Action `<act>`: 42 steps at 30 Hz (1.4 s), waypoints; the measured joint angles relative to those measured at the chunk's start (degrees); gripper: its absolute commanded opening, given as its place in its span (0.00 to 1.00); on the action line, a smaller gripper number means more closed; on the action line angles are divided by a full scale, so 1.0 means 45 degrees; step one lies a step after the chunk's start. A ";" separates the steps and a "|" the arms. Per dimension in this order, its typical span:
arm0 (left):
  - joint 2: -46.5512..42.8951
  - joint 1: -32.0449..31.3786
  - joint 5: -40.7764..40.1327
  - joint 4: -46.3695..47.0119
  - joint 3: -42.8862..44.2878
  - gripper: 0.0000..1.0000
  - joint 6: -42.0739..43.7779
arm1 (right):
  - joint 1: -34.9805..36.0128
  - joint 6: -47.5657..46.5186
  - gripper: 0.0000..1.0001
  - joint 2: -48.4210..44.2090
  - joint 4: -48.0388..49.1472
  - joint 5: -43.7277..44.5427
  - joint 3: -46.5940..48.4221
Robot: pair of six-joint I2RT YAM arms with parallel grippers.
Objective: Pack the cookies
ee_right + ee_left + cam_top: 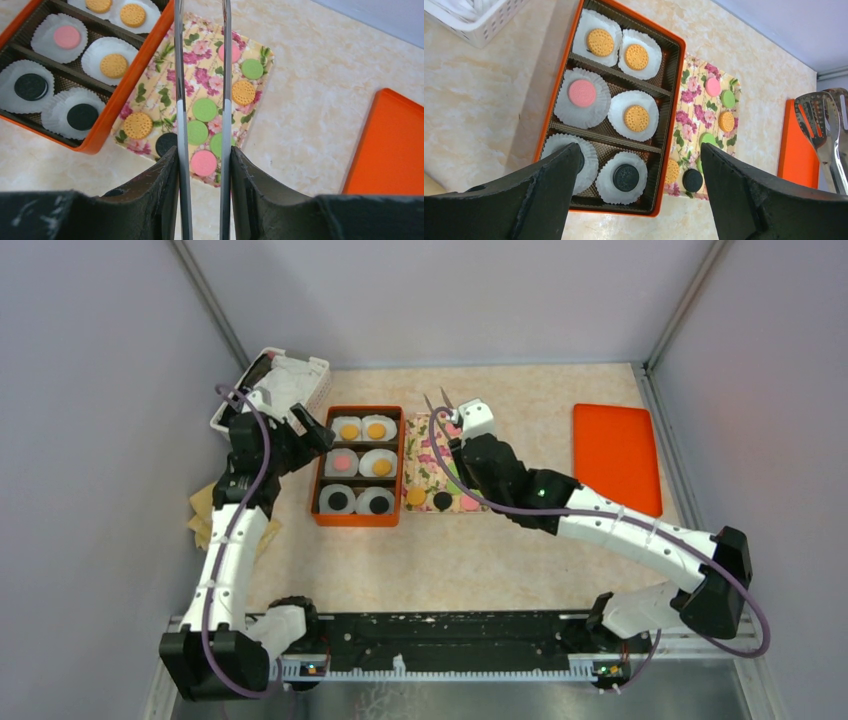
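Note:
An orange box (pixel 318 480) holds six white paper cups, each with one cookie: two orange at the far end, a pink (pixel 582 93) and an orange in the middle, two black (pixel 626 177) at the near end. Several loose cookies, among them a green one (pixel 205 109) and a pink one (pixel 203 162), lie on a floral tray (pixel 424 445) right of the box. My left gripper (pixel 639 146) is open and empty above the box's far left part. My right gripper (pixel 202 150) is shut on metal tongs (pixel 181 100), whose arms stand apart with nothing between them, above the floral tray.
A white basket (pixel 285 380) stands at the far left behind the box. An orange lid (pixel 617 455) lies flat at the right. Yellowish paper (pixel 205 515) lies by the left arm. Grey walls close in the left, right and back.

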 measured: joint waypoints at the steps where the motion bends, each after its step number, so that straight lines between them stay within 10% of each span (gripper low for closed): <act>1: -0.0010 -0.0010 0.0058 0.0010 -0.0083 0.95 -0.0024 | 0.0000 0.0000 0.29 -0.0024 -0.0019 0.0107 -0.0068; 42: 0.1107 -0.0325 0.1287 0.0690 -0.1647 0.97 0.0010 | -0.4153 0.1734 0.32 -0.0034 -0.1088 -0.0656 -0.1919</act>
